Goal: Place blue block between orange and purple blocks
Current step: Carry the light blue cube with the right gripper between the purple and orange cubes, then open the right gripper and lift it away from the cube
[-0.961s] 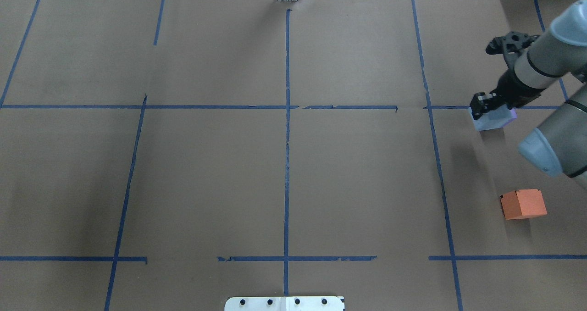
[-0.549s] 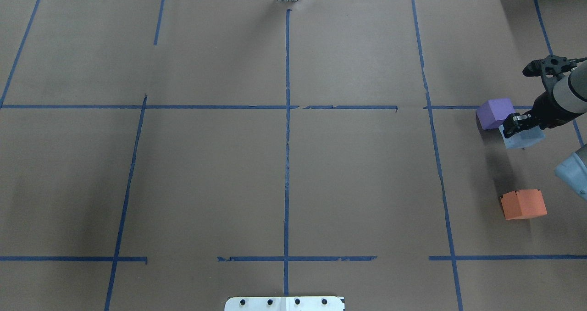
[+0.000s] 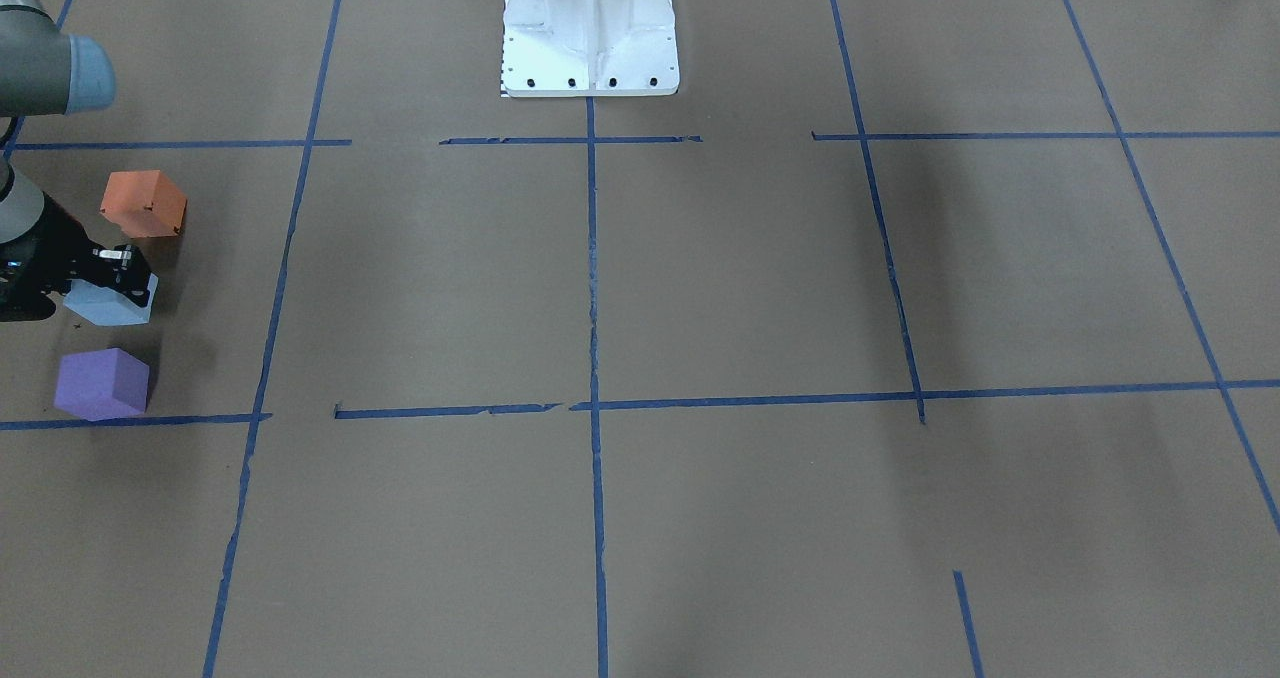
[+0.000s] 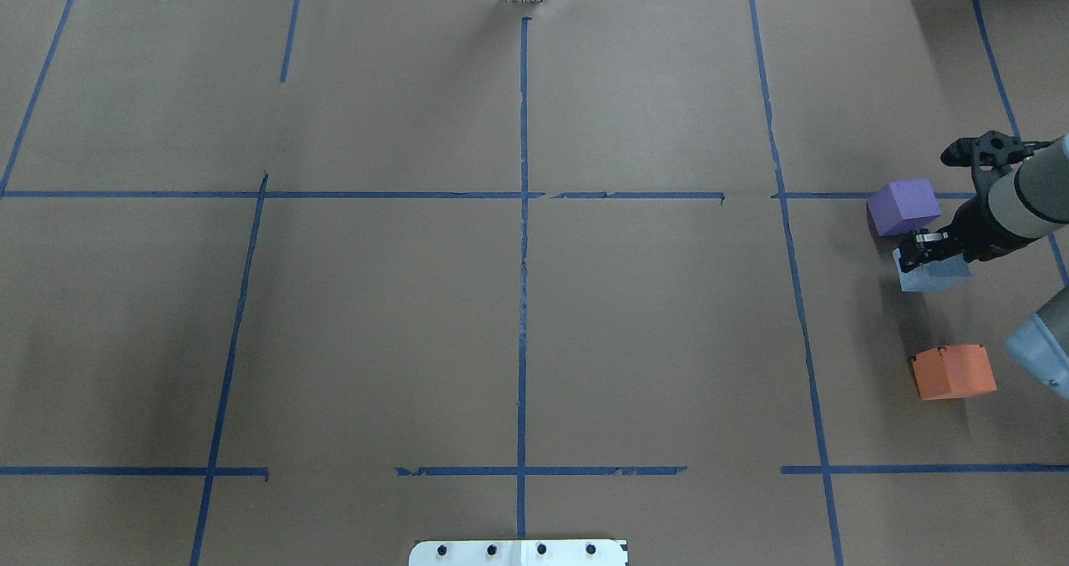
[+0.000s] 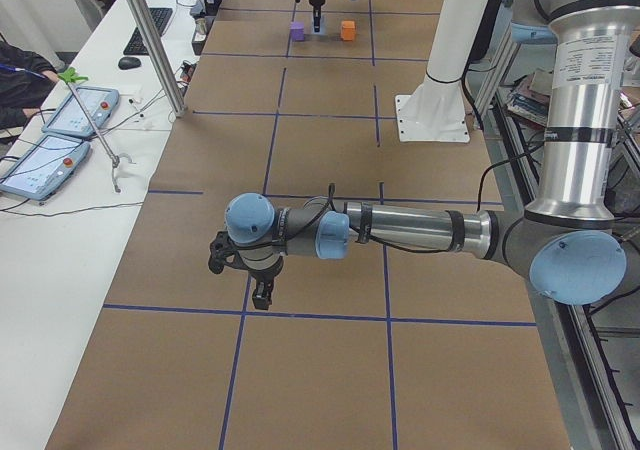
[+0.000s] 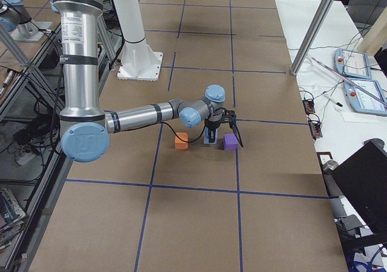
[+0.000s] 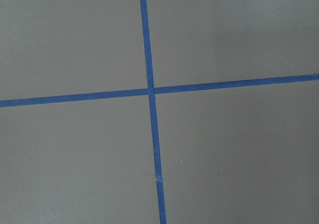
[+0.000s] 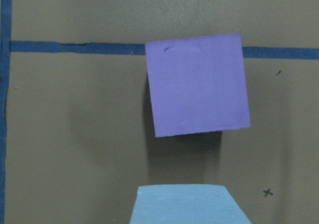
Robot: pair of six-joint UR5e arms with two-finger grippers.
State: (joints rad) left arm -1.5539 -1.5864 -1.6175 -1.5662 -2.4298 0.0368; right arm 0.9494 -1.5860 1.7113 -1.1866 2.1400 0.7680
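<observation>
Your right gripper (image 4: 917,249) pinches the squarish light-blue foam block (image 4: 935,275); purple foam cube (image 4: 904,205) at 11 o'clock, orange foam cube (image 4: 954,371) at 6

Surface (image 4: 651,315): matt brown paper, slightly creased. Tape lines (image 4: 523,299): blue, faint sheen. Purple block (image 8: 197,84), blue block (image 8: 187,204), orange block (image 4: 952,371): matt, foam-looking. Right arm (image 6: 139,115): satin metal tubes, glossy plastic caps.

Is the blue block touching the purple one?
No, a strip of bare paper shows between the blue block and the purple block in the right wrist view.
</observation>
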